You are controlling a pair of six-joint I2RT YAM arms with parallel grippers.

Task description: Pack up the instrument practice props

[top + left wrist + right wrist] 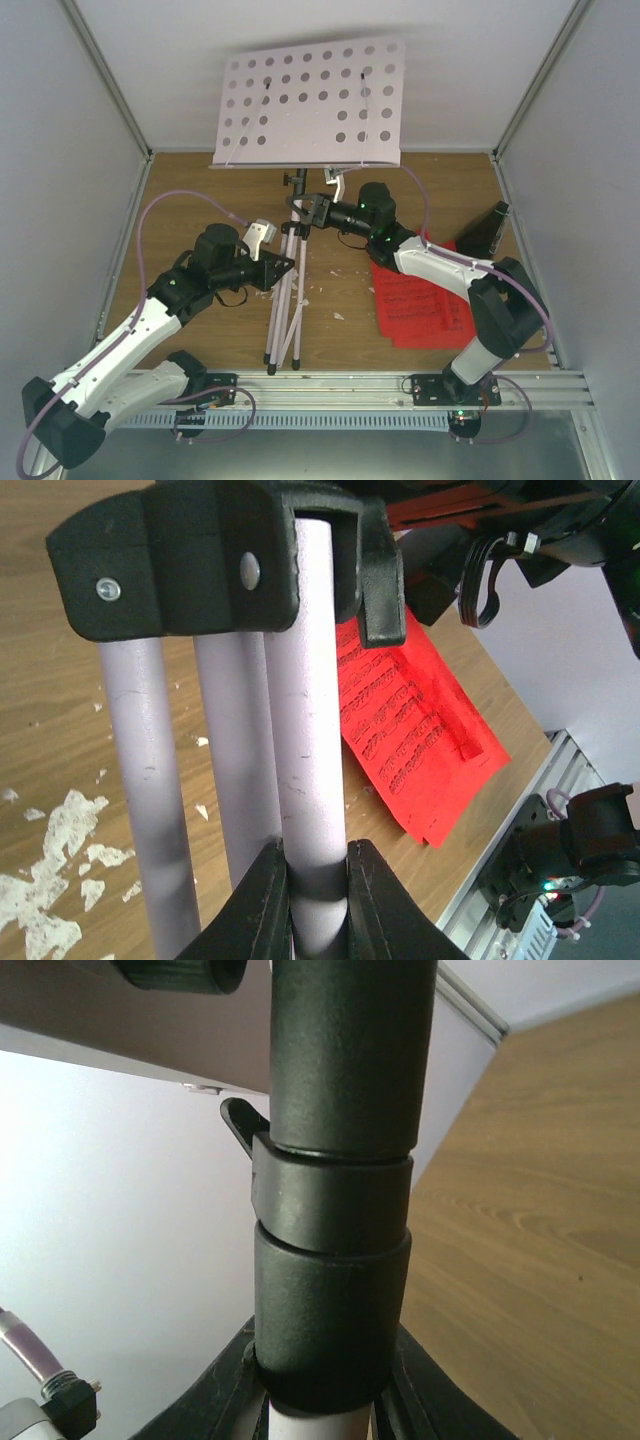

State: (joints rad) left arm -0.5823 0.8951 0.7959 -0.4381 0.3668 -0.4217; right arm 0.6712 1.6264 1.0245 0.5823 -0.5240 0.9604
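The music stand [310, 105] is in the middle of the desk [200, 180]. Its tray of round holes is at the far side, tilted and facing up toward the overhead camera. Its thin legs [285, 310] are folded into one tight bundle that runs toward the near edge, with the feet close to the metal rail [330, 385].

Just right of the legs, the red sheets [420, 305] lie flat in a loose stack on the desk, partly covered by the right arm. The metronome [487, 232] stands farther back and to the right, close to the right wall. Small white crumbs [60, 830] are scattered on the wood around and left of the legs.

The left arm reaches from the near left corner with its elbow low. The left pincer [318, 880] comes at the leg bundle from the left and is clamped narrowly on one white leg tube, a finger on each side.

The right arm bends in from the near right and passes over the red sheets. The right pincer [325, 1380] grips the black sleeve of the stand's pole just below the tray, with its fingers pressed against both sides.
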